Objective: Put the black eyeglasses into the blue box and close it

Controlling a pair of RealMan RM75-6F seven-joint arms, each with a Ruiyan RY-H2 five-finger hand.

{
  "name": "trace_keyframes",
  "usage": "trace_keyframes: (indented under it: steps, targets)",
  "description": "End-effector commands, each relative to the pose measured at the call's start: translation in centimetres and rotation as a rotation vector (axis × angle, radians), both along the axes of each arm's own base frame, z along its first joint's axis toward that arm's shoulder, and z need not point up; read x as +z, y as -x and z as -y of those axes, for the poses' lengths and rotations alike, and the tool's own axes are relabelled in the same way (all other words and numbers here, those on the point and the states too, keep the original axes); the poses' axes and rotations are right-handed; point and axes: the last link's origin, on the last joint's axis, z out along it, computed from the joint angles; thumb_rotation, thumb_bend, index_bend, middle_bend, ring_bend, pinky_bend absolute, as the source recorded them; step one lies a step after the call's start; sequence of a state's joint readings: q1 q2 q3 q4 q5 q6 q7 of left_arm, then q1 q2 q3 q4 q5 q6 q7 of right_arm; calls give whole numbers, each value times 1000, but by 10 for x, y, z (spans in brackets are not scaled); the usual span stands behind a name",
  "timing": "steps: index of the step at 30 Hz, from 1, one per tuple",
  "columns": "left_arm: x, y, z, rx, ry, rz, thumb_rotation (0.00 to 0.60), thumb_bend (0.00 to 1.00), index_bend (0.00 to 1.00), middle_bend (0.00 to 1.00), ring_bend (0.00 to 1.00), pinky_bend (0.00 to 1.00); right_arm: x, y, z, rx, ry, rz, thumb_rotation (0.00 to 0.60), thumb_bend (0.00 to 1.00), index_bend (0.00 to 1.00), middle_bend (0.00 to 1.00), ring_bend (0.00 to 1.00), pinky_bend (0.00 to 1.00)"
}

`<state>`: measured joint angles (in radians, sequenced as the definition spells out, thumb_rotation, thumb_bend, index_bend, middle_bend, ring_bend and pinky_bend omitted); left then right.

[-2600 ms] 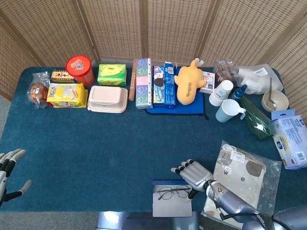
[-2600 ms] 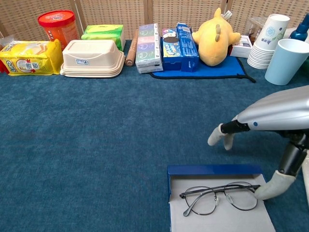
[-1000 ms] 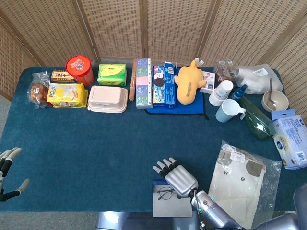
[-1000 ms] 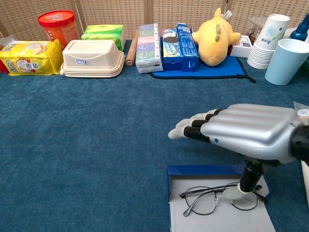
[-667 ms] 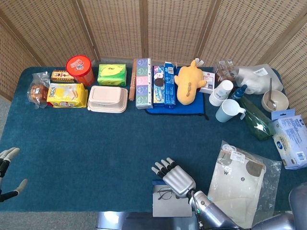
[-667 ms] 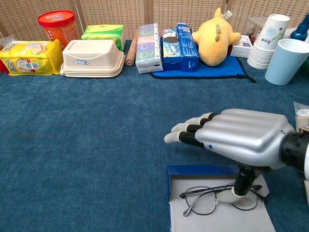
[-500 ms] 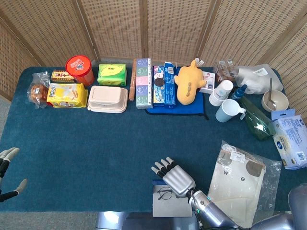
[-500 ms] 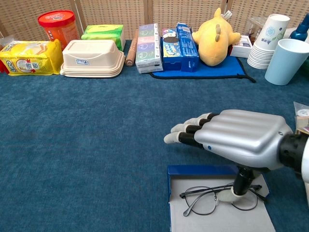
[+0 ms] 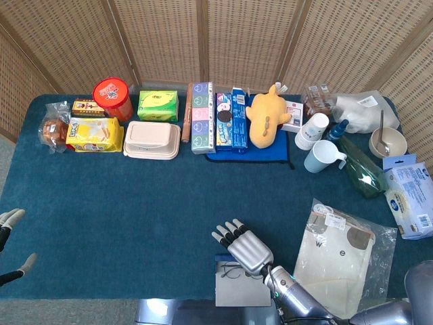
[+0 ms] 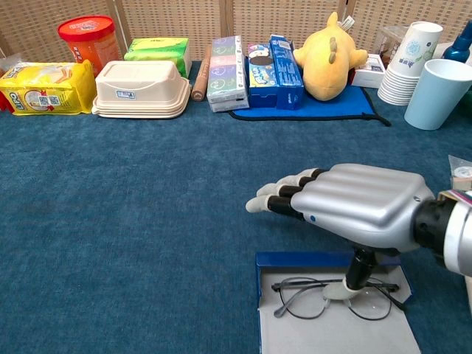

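Observation:
The black eyeglasses (image 10: 332, 295) lie folded on the grey floor of the open blue box (image 10: 324, 259) at the table's near edge. My right hand (image 10: 354, 203) hovers flat over the box, fingers stretched out to the left, its thumb (image 10: 359, 269) pointing down and touching the glasses at the bridge. In the head view the right hand (image 9: 245, 249) covers part of the glasses (image 9: 229, 273) and the box (image 9: 240, 292). My left hand (image 9: 10, 247) shows at the far left edge, fingers apart and holding nothing.
A clear plastic bag with a white item (image 9: 342, 254) lies just right of the box. A yellow plush (image 10: 328, 59), snack boxes, a beige lunch box (image 10: 141, 88), a blue cup (image 10: 436, 92) and stacked paper cups (image 10: 409, 63) line the back.
My right hand has crept a little to the left, and the eyeglasses under its thumb have slid slightly left and toward the box's far wall. The left hand has kept about the same height at the edge.

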<state>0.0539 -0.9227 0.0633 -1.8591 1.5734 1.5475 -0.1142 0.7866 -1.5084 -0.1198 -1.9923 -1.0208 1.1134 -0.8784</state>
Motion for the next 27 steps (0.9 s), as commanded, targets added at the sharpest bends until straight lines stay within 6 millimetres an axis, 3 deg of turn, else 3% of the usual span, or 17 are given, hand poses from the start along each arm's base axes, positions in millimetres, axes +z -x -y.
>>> trace_keyframes:
  steps: [1, 14, 27]
  targets:
    - [0, 0, 0, 1, 1, 0, 582, 281, 70, 100, 80, 0, 0, 0, 3, -4, 7, 4, 492, 185, 0, 1, 0, 102]
    - [-1, 1, 0, 1, 2, 2, 586, 283, 69, 99, 80, 0, 5, 4, 16, 3, 28, -17, 494, 182, 0, 1, 0, 98]
    - [-3, 0, -1, -7, 8, 6, 586, 282, 69, 100, 81, 0, 26, 8, 1, -17, -14, -44, 494, 181, 0, 3, 0, 98]
